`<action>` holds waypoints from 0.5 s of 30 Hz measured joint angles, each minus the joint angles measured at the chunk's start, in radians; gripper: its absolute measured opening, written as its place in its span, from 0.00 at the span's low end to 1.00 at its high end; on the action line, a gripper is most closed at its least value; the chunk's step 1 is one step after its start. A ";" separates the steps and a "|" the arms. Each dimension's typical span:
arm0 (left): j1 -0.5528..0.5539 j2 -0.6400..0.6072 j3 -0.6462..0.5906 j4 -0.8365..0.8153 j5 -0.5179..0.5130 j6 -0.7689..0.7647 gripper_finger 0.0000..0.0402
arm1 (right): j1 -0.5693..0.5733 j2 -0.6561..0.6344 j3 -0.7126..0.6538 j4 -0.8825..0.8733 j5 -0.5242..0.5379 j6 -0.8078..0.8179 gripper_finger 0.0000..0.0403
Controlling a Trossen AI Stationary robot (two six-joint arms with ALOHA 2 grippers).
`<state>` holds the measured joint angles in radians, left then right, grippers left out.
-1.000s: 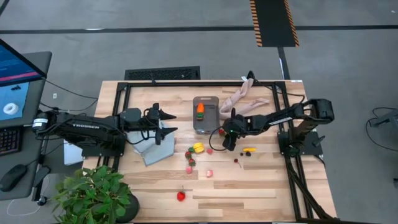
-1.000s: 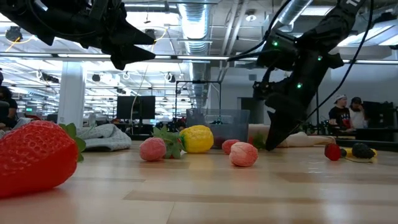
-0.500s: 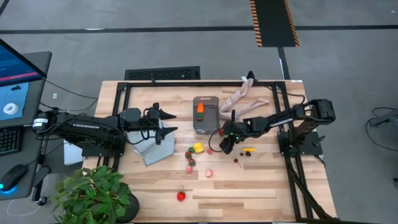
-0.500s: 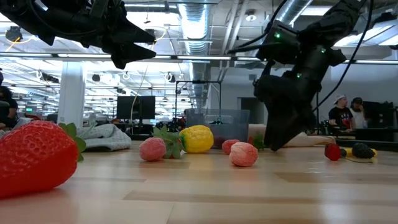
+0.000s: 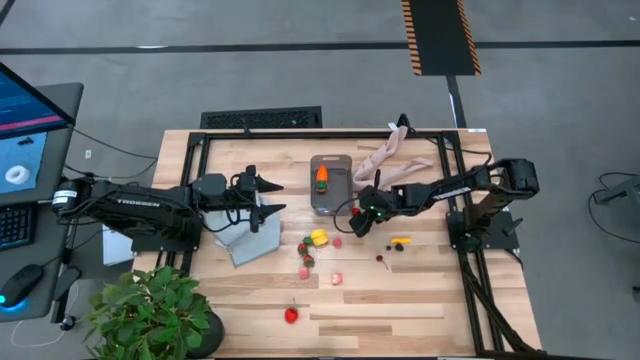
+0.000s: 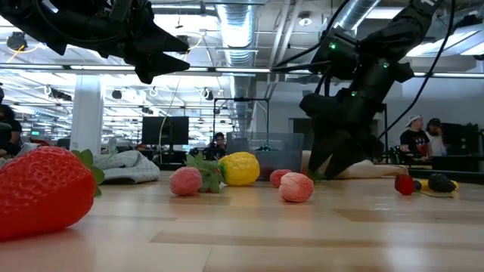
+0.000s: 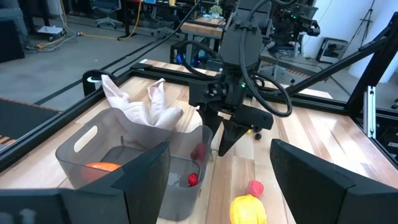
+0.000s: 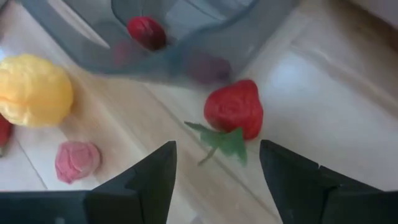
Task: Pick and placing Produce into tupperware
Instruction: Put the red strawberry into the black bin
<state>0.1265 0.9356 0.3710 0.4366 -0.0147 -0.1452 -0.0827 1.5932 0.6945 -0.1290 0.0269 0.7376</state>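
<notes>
The clear-grey tupperware [image 5: 331, 190] stands mid-table with an orange carrot [image 5: 321, 177] and a small red berry [image 7: 193, 179] inside. A red strawberry with a green leaf [image 8: 235, 114] lies on the wood by the tub's near right corner. My right gripper [image 5: 357, 219] hovers over it, open, one finger on either side [image 8: 216, 147], touching nothing. More produce lies nearer: a yellow lemon [image 5: 318, 237], pink berries [image 5: 338, 242], a banana [image 5: 400, 241] and other strawberries [image 5: 291, 314]. My left gripper [image 5: 266, 200] waits open above the grey-blue cloth [image 5: 250, 238].
A beige limb-shaped object [image 5: 395, 155] lies behind the tub toward the far right. A potted plant [image 5: 150, 315] stands at the near left corner. Black frame rails run along the table's left [image 5: 193, 190], far and right sides. People stand in the room behind [image 6: 423, 140].
My right gripper has moved left and toward the far edge, to the tub's near right corner, turning as it went. It now stands over the strawberry there. The produce and the tub have stayed put.
</notes>
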 joint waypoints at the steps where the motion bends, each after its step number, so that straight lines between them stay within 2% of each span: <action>1: 0.000 0.000 0.000 0.000 0.000 0.000 0.66 | -0.003 0.000 0.000 0.003 0.000 0.000 0.63; 8: 0.000 0.000 0.000 0.000 0.000 0.000 0.66 | -0.005 0.000 0.000 0.003 0.000 0.015 0.61; 15: 0.000 0.000 0.000 0.000 0.000 0.000 0.66 | -0.005 -0.001 0.002 -0.008 0.000 0.023 0.48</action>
<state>0.1265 0.9356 0.3710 0.4366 -0.0147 -0.1455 -0.0875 1.5925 0.6964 -0.1371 0.0269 0.7605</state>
